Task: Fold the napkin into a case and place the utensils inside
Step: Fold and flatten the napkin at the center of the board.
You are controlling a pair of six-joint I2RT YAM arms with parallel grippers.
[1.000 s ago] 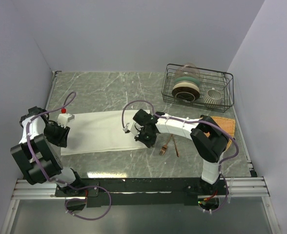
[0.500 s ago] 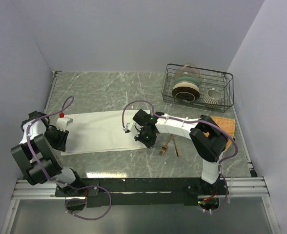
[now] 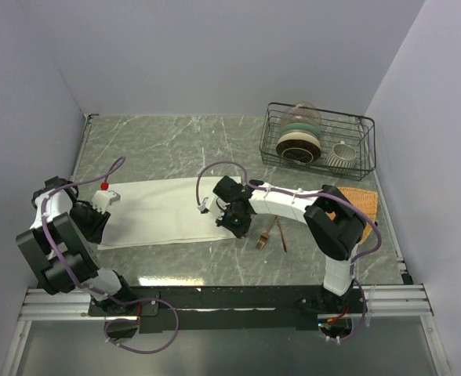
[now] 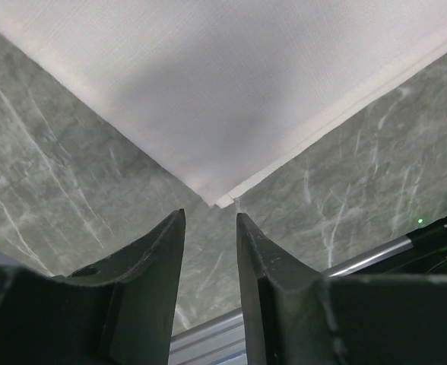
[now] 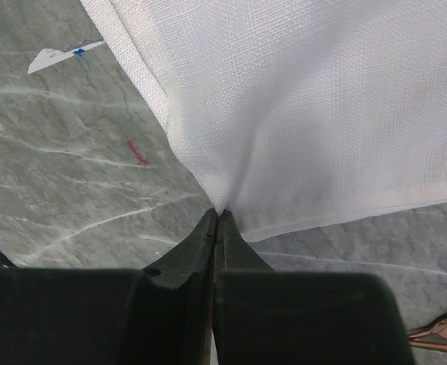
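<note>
Marble table (image 3: pixel 176 141), napkin (image 3: pixel 160 211) pinched in right tool (image 5: pixel 217 222), corner before left tool (image 4: pixel 210 228)

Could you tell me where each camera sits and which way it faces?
Top external: above, behind the arms, looking down on them, the table, napkin and utensils.
Left wrist: looks down past the open left gripper at a napkin corner.
Right wrist: looks down past the right gripper, shut on the napkin edge.
Shared: all three show the napkin.

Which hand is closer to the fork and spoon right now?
Right. The right hand pinches the napkin just beside the utensils; the left hand sits open at the napkin's far corner.
</note>
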